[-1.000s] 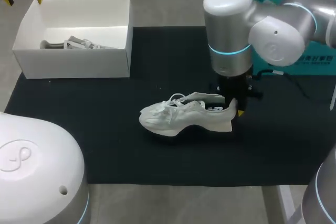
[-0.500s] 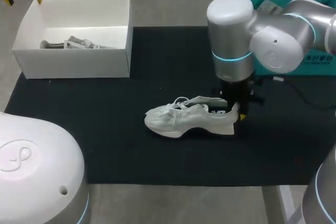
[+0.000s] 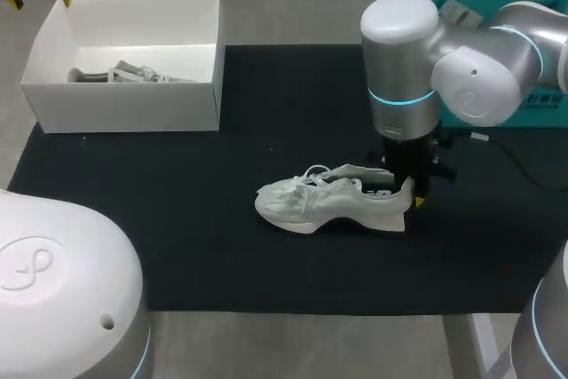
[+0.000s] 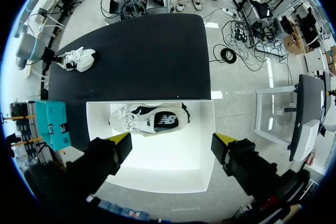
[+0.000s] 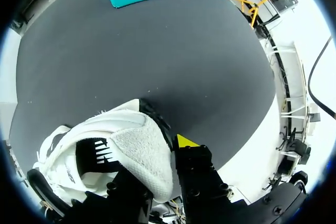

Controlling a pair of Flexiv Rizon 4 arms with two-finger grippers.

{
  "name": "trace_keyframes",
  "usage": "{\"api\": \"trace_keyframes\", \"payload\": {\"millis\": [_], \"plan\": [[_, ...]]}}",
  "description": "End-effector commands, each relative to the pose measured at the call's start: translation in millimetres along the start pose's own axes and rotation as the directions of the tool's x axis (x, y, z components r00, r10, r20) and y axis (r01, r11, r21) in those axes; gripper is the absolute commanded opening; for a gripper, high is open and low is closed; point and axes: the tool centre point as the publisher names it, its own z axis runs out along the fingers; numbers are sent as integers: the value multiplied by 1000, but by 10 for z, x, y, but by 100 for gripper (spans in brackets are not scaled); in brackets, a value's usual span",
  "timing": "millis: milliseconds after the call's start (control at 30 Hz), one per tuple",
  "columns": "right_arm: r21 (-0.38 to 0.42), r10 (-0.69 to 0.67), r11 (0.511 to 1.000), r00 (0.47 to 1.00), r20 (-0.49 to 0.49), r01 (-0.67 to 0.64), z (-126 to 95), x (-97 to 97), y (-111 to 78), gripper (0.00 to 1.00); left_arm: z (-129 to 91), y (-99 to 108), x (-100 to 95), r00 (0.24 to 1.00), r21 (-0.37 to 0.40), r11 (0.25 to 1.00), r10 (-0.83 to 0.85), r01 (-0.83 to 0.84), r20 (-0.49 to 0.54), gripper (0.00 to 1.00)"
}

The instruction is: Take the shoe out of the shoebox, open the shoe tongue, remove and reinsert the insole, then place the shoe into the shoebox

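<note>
White cardboard forms the shoebox (image 3: 124, 106), with thin, stiff walls. The left gripper (image 4: 172, 141) hangs over its open top with fingers wide apart, and a second shoe (image 4: 149, 120) lies on its side below them. Well apart from it, on the black mat (image 3: 177, 219), sits the shoe (image 3: 333, 206). Its toe points away from the right gripper (image 3: 406, 194), whose fingers are clamped on the heel collar. The upper looks like soft pale mesh with loose laces, the collar lining is fuzzy like towel, and the sole is thick foam. I judge it light and easy to deform. The heel is the firmest place to hold, while the tongue and insole will be floppy.
</note>
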Motion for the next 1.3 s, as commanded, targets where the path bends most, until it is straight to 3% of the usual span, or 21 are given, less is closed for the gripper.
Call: {"api": "trace_keyframes", "payload": {"millis": [33,67,100,133,167,333,567,1067,1300], "plan": [[7,377,926,926,6,-377,133,14,-38,0,-1,-2,2,1000,0,1000,1,-1,-1,100],[10,379,925,925,9,-379,147,7,-32,0,-1,-2,2,1000,0,1000,1,-1,-1,100],[12,387,922,922,21,-388,153,-2,-24,15,-1,-2,2,1000,0,1000,1,-1,-1,100],[16,397,917,917,33,-398,155,-20,-10,67,-1,-2,2,1000,0,1000,1,-1,-1,100],[17,400,916,916,33,-401,148,-38,5,100,-1,-2,2,1000,0,1000,1,-1,-1,100],[57,427,903,904,7,-426,-21,-162,26,100,-1,-2,2,1000,0,1000,1,-1,-1,100],[42,432,901,902,-19,-431,-424,-297,-18,100,-1,-2,2,1000,0,1000,1,-1,-1,100],[73,370,929,921,-123,-363,-1200,-468,69,100,-1,-2,2,1000,0,1000,1,-1,-1,100],[88,322,946,932,-167,-311,-1297,-479,65,100,-1,-2,2,1000,0,1000,1,-1,-1,100]]}}
